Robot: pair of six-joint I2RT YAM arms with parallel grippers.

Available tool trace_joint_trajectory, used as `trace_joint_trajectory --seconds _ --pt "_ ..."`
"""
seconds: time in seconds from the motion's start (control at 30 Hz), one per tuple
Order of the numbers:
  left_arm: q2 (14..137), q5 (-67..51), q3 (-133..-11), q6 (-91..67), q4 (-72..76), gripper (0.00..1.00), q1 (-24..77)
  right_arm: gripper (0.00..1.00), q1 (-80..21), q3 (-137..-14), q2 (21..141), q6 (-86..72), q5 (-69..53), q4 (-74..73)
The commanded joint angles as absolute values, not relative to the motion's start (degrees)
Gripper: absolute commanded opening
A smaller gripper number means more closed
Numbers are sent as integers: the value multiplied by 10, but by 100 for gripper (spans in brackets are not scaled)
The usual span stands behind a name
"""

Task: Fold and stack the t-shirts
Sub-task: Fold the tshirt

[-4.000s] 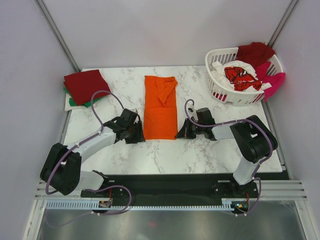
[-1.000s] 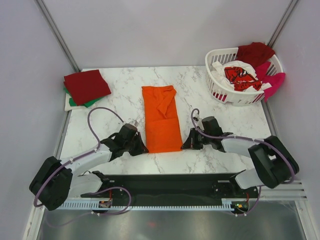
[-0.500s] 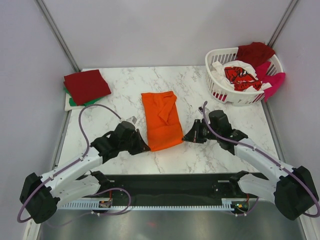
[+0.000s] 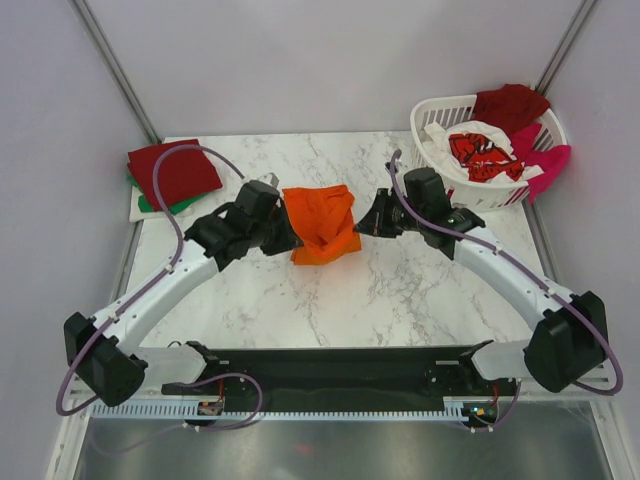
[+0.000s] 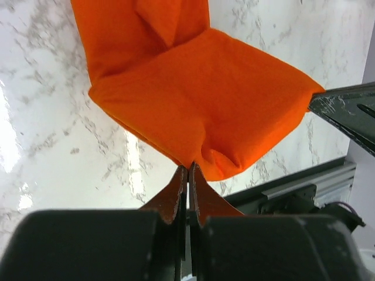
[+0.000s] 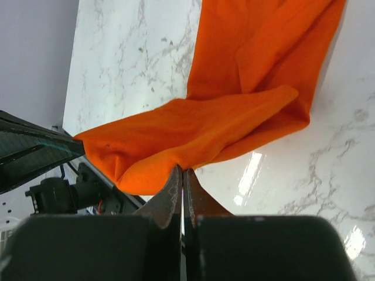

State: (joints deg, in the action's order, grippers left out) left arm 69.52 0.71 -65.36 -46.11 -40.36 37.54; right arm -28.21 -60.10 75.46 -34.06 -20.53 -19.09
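The orange t-shirt [image 4: 321, 222] lies mid-table, its near half lifted and doubled back over the far half. My left gripper [image 4: 291, 243] is shut on its left near corner, and my right gripper [image 4: 361, 226] is shut on the right near corner. In the left wrist view the orange t-shirt [image 5: 193, 93] sags from the left gripper [image 5: 188, 168]. In the right wrist view the orange t-shirt [image 6: 234, 111] hangs from the right gripper [image 6: 182, 170]. A folded dark red t-shirt [image 4: 172, 171] tops a pile at the far left, over a green one [image 4: 152, 205].
A white laundry basket [image 4: 436, 178] stands at the far right corner, holding a white t-shirt with red print [image 4: 478, 150], a dark red one [image 4: 510, 105] and a magenta one [image 4: 545, 165] draped over its rim. Grey walls enclose the marble table [image 4: 400, 290].
Both grippers have carried the orange t-shirt's near edge up and away toward the far side, folding the shirt in half. Both arms are stretched farther out than a second ago.
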Motion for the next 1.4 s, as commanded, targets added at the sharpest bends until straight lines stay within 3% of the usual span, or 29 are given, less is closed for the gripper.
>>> trace_joint_trajectory --seconds 0.0,0.27,0.83,1.03,1.2,1.27,1.3,1.37 --pt "730 6 -712 -403 -430 2 334 0 -268 -670 805 -312 -190 -202" --pt "854 -45 -809 -350 -429 2 251 0 -246 -796 922 -301 -202 -207" --pt "1069 -127 -954 -328 -430 2 172 0 -206 -959 1132 -311 -249 -212" --pt "1138 -139 -1018 -325 -432 2 149 0 -190 -1080 1235 -332 -264 -213" --pt "1269 -167 -1111 -309 -434 3 115 1 -178 -1193 1363 -362 -270 -218" --pt "1318 -191 -1182 -303 -444 4 106 10 -175 -1239 1409 -377 -272 -217" --pt "1358 -192 -1203 -303 -463 5 102 34 -176 -1256 1425 -379 -275 -214" --pt "1386 -197 -1243 -311 -471 6 91 53 -173 -1302 1459 -382 -287 -215"
